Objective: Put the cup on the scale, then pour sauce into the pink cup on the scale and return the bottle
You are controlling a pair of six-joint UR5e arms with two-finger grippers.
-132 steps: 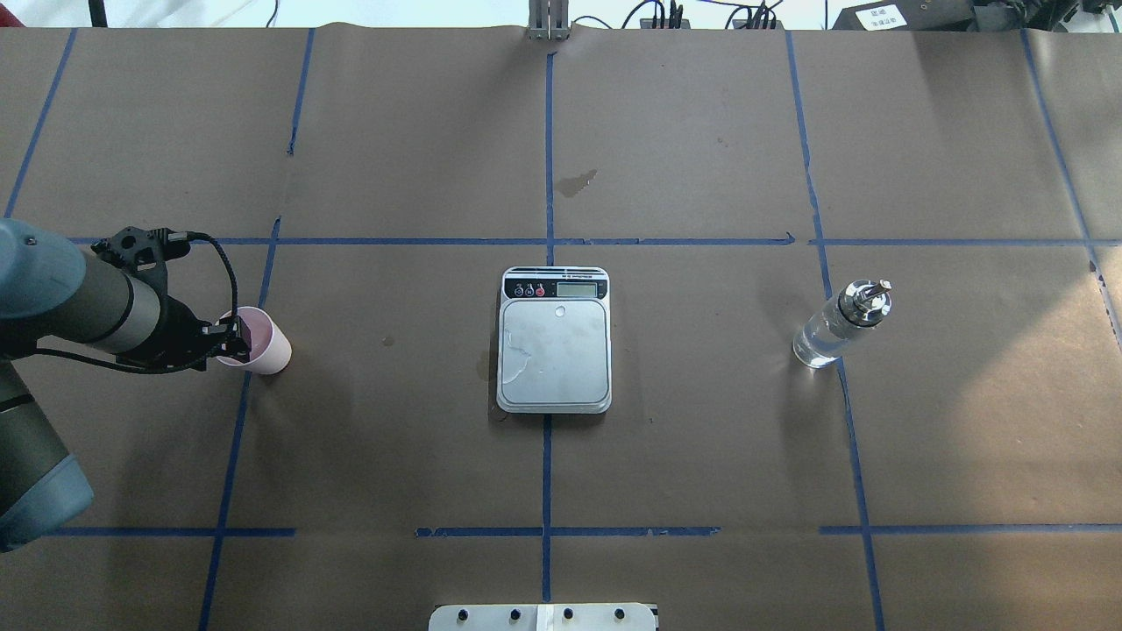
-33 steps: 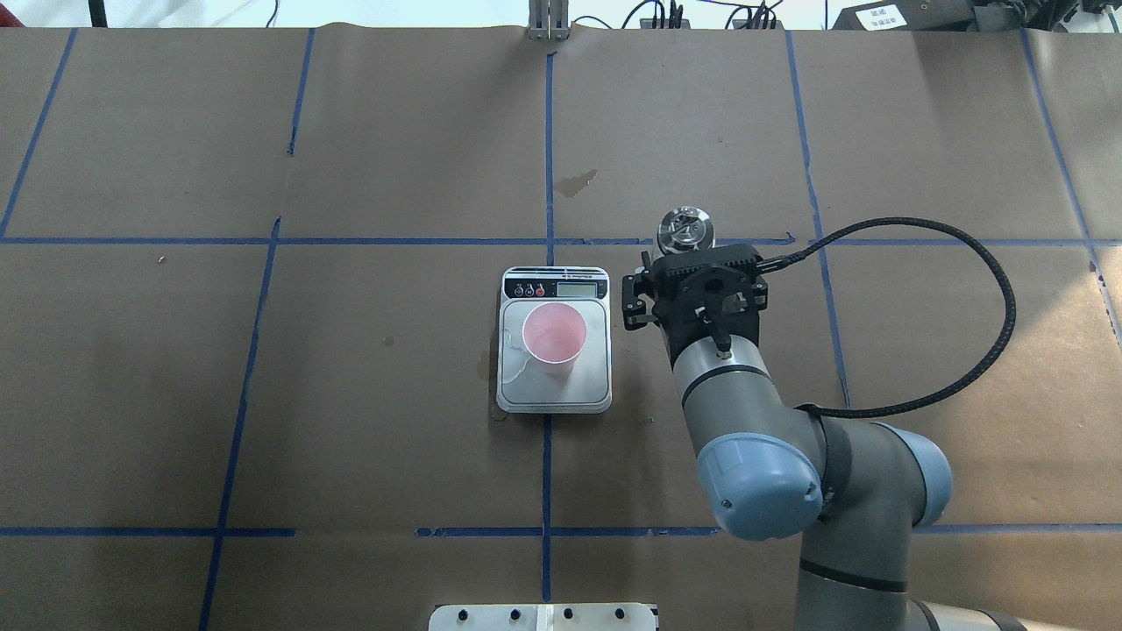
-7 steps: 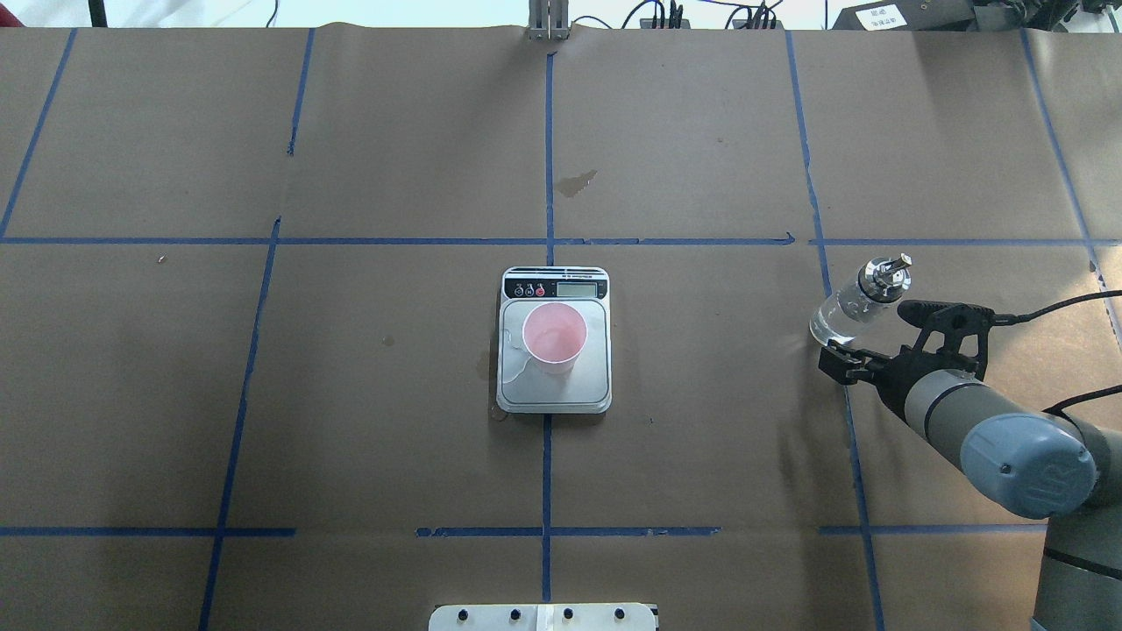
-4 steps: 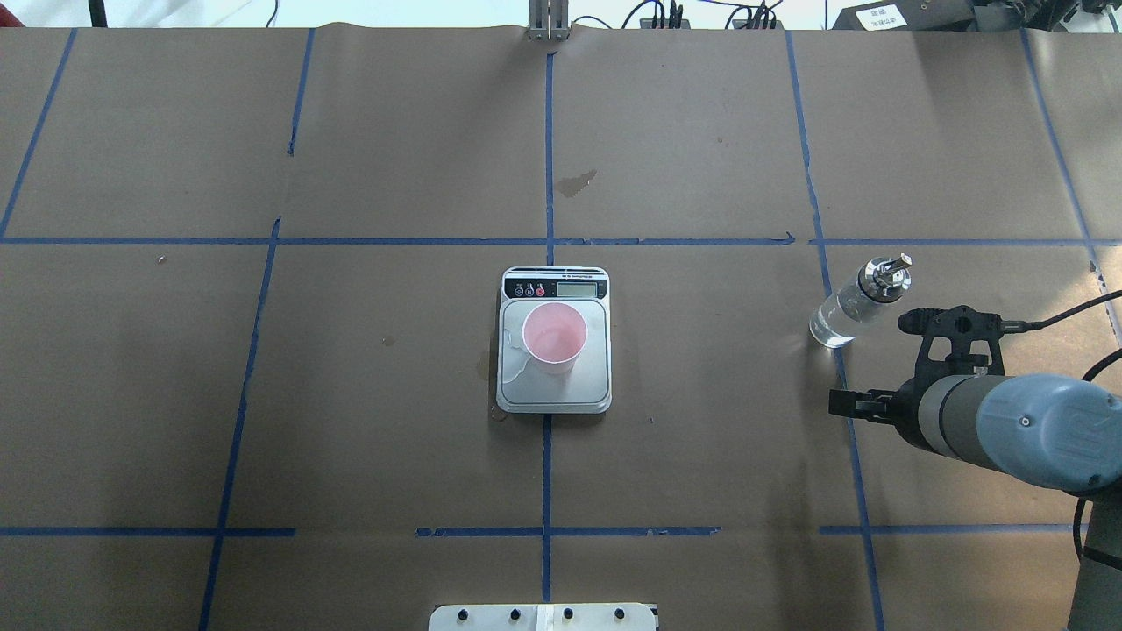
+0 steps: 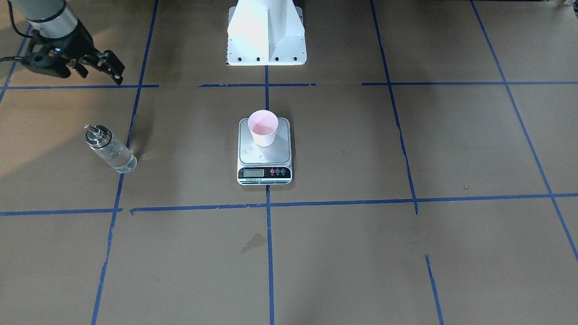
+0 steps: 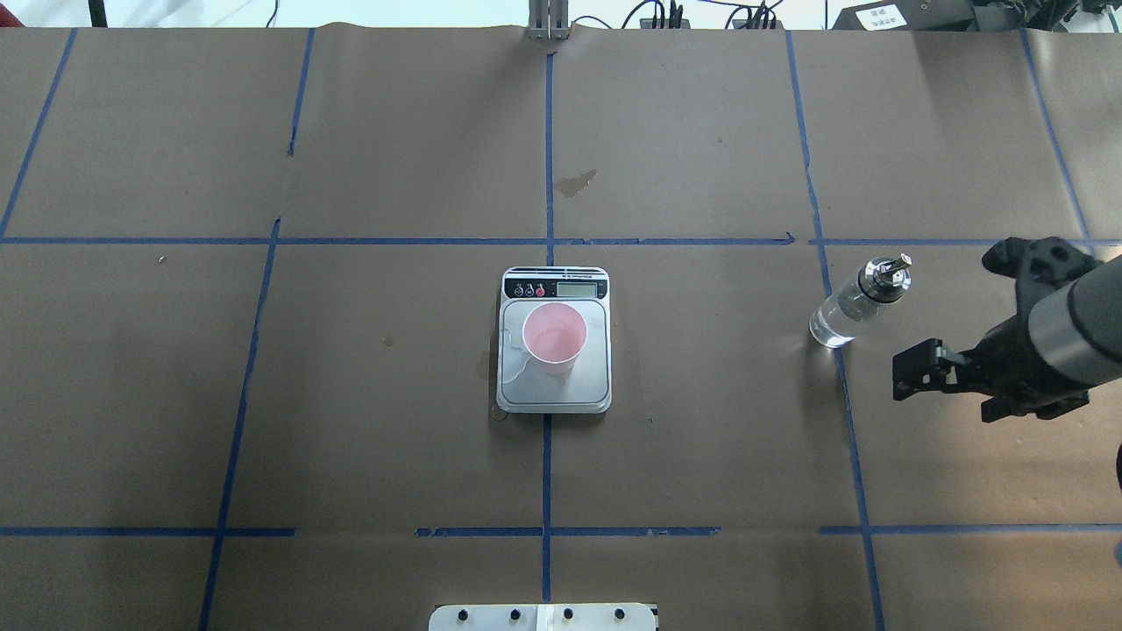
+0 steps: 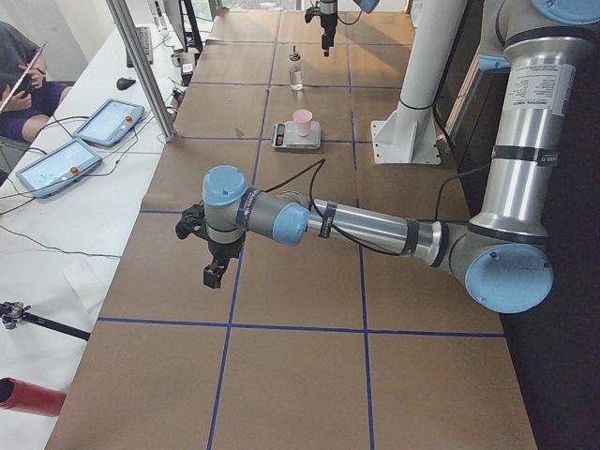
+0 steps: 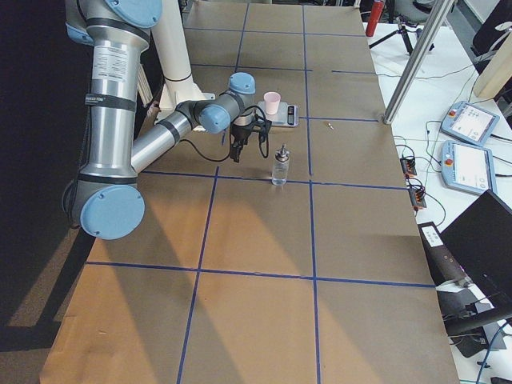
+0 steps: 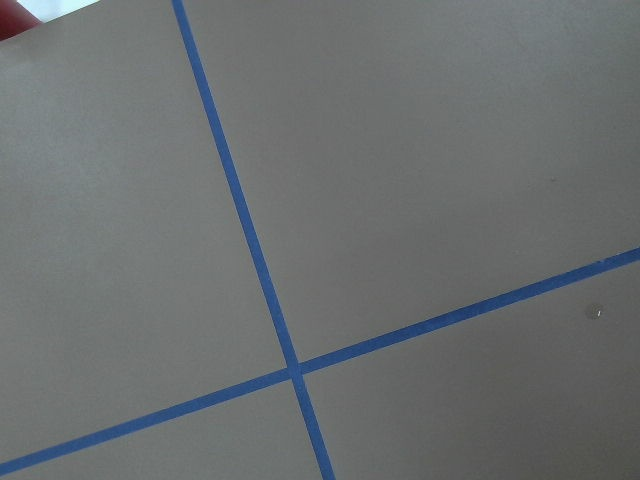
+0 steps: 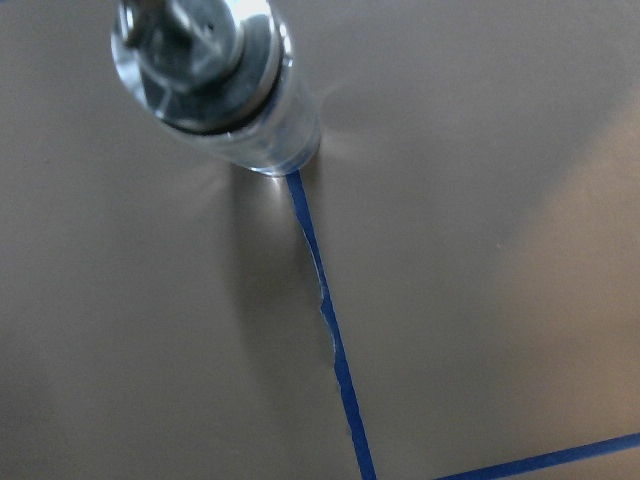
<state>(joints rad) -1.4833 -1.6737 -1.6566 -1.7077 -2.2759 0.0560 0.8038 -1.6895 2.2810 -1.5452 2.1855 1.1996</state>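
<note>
Brown table [image 6: 351,438], right claw [image 6: 903,375] hovering near bottle [image 6: 846,311]

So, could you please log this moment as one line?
cup: on scale | bottle: upright on table, ungripped | right gripper: open, apart from bottle | left gripper: state unclear

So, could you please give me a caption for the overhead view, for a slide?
Pink cup sits on the scale; the bottle stands on the table, free of the right pincer.
</note>
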